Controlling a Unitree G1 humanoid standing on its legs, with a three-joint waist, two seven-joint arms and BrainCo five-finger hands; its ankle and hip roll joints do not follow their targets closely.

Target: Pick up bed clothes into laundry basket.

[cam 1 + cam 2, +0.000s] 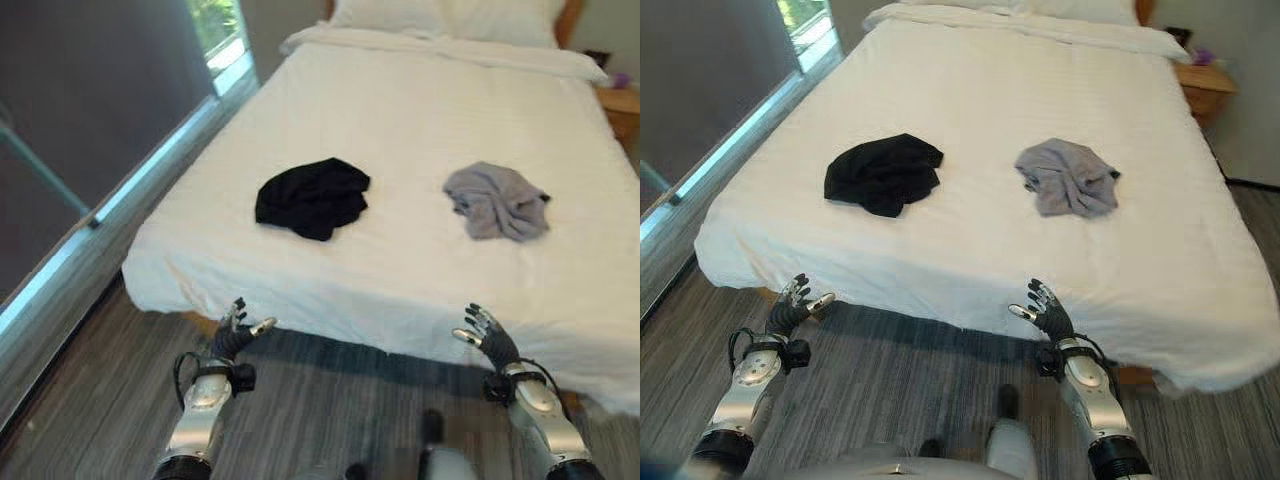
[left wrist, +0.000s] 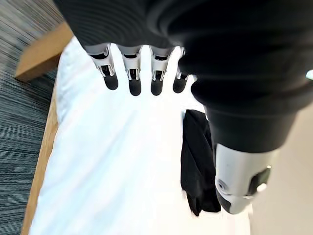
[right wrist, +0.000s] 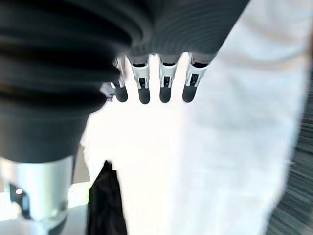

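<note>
Black garment [image 1: 312, 197] and grey garment [image 1: 497, 201] on bed [image 1: 400, 110], well beyond both robot hands.

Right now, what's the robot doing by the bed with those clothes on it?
It is standing at the foot of the bed, about to tidy up. A black garment and a grey garment lie crumpled on the white sheet, apart from each other. The left hand and right hand hover open above the mattress edge, holding nothing. Neither piece of clothing has been picked up yet.
</note>
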